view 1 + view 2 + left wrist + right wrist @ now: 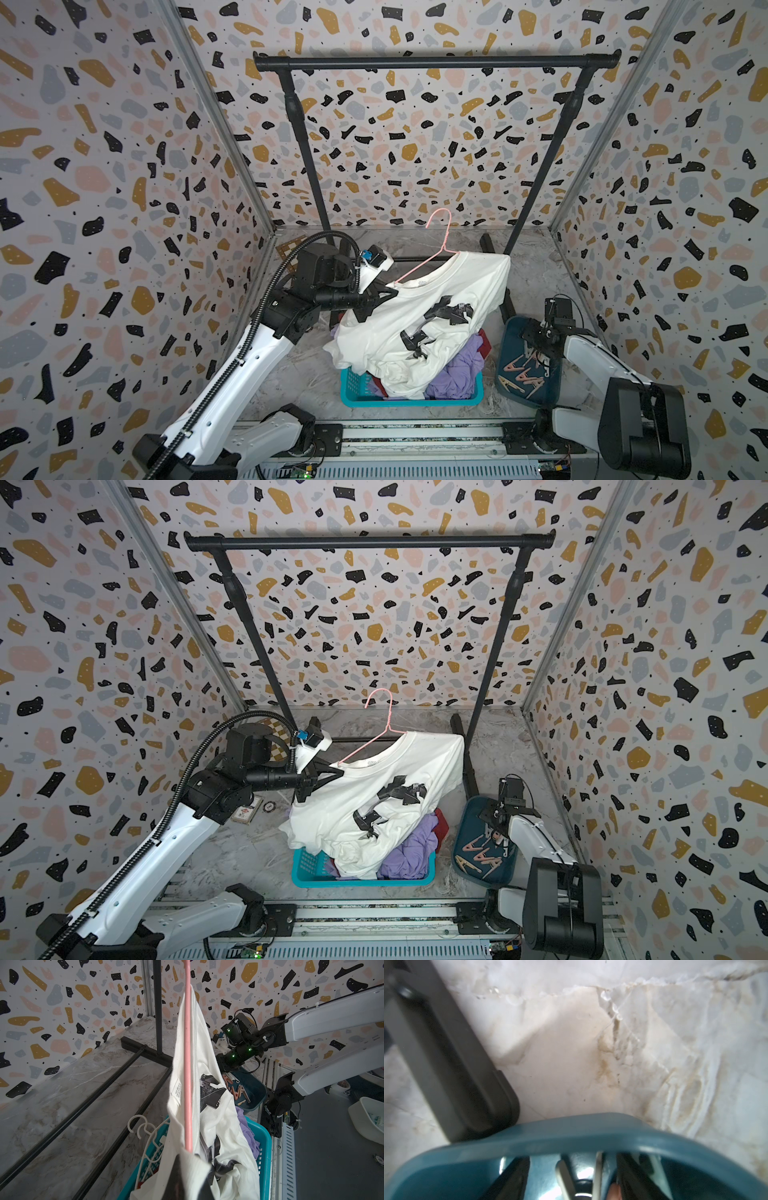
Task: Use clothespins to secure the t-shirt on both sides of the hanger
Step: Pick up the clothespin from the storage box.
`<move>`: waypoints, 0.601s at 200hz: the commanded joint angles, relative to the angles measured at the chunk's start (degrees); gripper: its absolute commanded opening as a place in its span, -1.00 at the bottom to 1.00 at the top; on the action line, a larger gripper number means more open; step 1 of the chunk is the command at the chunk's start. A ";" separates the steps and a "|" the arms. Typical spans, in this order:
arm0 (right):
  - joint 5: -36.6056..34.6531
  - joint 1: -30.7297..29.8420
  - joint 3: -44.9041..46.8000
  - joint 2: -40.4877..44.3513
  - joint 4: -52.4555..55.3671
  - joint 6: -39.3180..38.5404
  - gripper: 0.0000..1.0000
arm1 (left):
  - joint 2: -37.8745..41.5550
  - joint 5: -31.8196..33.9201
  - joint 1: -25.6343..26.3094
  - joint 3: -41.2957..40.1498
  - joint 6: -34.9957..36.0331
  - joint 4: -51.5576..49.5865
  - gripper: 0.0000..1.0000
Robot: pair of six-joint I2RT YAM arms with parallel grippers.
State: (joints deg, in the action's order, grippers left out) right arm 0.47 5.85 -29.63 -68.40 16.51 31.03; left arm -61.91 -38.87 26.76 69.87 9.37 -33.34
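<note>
Marble floor (307,382), basket (411,402) under t-shirt (374,332), rack (436,62) behind

Your left gripper (334,772) clamps the white t-shirt (374,808) at the pink hanger (376,739).
Your right gripper (493,817) hangs over the teal tray (457,845) of clothespins (478,856), beside the basket (307,865).

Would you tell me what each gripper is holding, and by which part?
The left gripper clamps the hanger by one end, through the t-shirt. The right gripper, open in the tray, seems to hold nothing.
</note>
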 commanded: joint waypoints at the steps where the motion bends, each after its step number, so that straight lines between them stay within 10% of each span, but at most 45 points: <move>1: 0.40 -1.90 0.66 2.70 3.24 1.24 0.51 | 0.69 -0.77 0.26 0.26 -0.01 4.16 -1.00; 120: -1.94 -7.32 1.16 -3.32 8.09 6.15 0.07 | 1.26 -2.81 0.39 -0.81 -1.19 5.99 -1.00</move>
State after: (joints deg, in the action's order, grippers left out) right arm -1.74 -1.04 -28.62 -69.12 19.05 35.88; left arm -61.89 -39.51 26.81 69.04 9.15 -32.84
